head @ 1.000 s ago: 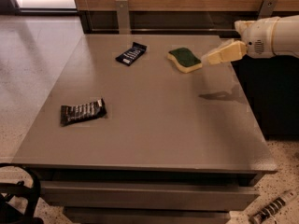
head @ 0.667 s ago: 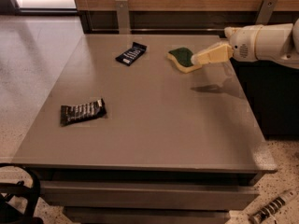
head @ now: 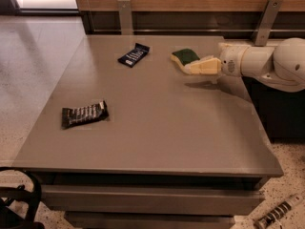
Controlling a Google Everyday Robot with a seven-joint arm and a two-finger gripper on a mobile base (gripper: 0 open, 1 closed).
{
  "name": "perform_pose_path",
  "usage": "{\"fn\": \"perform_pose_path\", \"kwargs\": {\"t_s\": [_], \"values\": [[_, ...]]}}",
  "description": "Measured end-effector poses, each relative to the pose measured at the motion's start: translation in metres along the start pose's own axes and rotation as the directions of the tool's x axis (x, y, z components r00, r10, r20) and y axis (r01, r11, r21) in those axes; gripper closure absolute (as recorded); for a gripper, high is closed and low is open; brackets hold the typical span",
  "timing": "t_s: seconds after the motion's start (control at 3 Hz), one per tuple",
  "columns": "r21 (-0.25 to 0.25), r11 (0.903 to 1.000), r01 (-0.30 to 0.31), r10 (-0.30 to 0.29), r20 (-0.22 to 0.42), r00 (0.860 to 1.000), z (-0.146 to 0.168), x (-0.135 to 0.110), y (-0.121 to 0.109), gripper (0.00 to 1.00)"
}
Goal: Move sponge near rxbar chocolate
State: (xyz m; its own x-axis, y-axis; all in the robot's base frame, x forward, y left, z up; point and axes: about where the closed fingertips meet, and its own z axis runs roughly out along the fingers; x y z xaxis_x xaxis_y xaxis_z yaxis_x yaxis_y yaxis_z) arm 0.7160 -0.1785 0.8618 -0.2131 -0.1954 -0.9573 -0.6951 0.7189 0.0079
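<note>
The sponge (head: 185, 57), pale yellow with a dark green top, lies on the grey table (head: 162, 128) at the back, right of centre. My gripper (head: 199, 66) reaches in from the right on a white arm (head: 267, 63) and sits right at the sponge's near right edge, overlapping it. The rxbar chocolate (head: 84, 113), a black wrapper with white lettering, lies flat near the table's front left, far from the sponge.
A dark navy-blue wrapped bar (head: 133, 55) lies at the back, left of the sponge. A wooden wall with two metal brackets (head: 125, 14) runs behind the table. A dark cabinet (head: 281, 113) stands at the right. A black chair part (head: 19, 204) is at the bottom left.
My gripper has moved left along the back of the table, from beside the sponge to right against its near right edge. The sponge and both bars have not moved.
</note>
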Motion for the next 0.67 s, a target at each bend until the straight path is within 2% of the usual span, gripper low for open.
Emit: {"fn": "perform_pose_path", "kwargs": {"t_s": [0.33, 0.67], "values": [[0.016, 0.9995, -0.028, 0.028, 0.031, 0.999, 0.012, 0.016, -0.004, 0.0], [0.012, 0.9992, -0.038, 0.038, 0.033, 0.999, 0.024, 0.026, 0.0, 0.0]]}}
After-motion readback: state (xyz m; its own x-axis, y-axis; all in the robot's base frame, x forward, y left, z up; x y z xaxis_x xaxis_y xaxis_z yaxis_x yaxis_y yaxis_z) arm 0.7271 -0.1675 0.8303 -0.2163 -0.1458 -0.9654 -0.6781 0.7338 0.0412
